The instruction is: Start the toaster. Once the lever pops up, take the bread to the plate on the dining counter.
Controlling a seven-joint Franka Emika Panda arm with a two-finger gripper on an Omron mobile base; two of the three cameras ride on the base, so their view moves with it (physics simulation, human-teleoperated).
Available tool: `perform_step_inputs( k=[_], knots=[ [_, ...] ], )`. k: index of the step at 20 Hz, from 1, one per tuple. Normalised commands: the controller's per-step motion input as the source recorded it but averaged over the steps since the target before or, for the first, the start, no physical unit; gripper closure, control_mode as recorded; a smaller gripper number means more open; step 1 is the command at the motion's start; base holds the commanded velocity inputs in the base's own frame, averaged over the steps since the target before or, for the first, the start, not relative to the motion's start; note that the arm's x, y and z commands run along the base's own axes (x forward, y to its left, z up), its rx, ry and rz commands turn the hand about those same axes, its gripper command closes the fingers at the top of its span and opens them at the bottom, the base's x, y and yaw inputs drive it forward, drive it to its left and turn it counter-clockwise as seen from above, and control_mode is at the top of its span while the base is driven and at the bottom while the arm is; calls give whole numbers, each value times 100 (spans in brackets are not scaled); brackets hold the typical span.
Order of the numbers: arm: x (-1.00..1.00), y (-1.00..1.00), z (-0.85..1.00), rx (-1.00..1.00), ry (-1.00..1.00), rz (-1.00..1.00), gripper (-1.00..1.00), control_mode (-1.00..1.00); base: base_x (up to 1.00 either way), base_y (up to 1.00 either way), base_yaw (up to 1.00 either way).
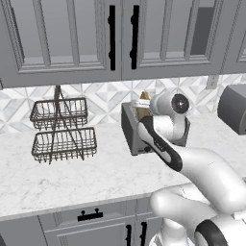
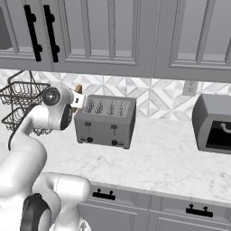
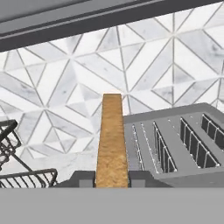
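Note:
My gripper (image 3: pixel 112 178) is shut on the bread (image 3: pixel 112 140), a golden-tan slice seen edge-on and standing upright between the two fingertips (image 3: pixel 83 178). The slice is lifted clear of the slots and hangs just above and to the left of the toaster (image 3: pixel 175 144). From the left base view the bread (image 1: pixel 143 103) pokes up behind my wrist, over the boxy grey toaster (image 1: pixel 129 132). In the right base view the bread (image 2: pixel 77 90) sits in the gripper (image 2: pixel 78 101) at the left end of the toaster (image 2: pixel 106 122), whose slots look empty. The plate and the dining counter are out of view.
A two-tier wire basket rack (image 1: pixel 62 129) stands on the marble worktop left of the toaster, close to my hand (image 2: pixel 20 101). A rounded dark grey appliance (image 2: pixel 212 124) sits to the right. Grey upper cabinets (image 1: pixel 72 38) hang low overhead. The tiled wall is just behind.

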Motion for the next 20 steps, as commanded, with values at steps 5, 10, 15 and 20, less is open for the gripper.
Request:
perform_step_inputs(
  k=[5, 10, 15, 20],
  knots=[
    [-100, 0, 30, 7, 24, 0, 100, -100, 0, 0, 0],
    [-100, 0, 13, 3, 12, 0, 100, -100, 0, 0, 0],
    [-100, 0, 23, 2, 4, 0, 100, -100, 0, 0, 0],
    [-86, 0, 31, 4, 4, 5, 100, -100, 0, 0, 0]
  ],
)
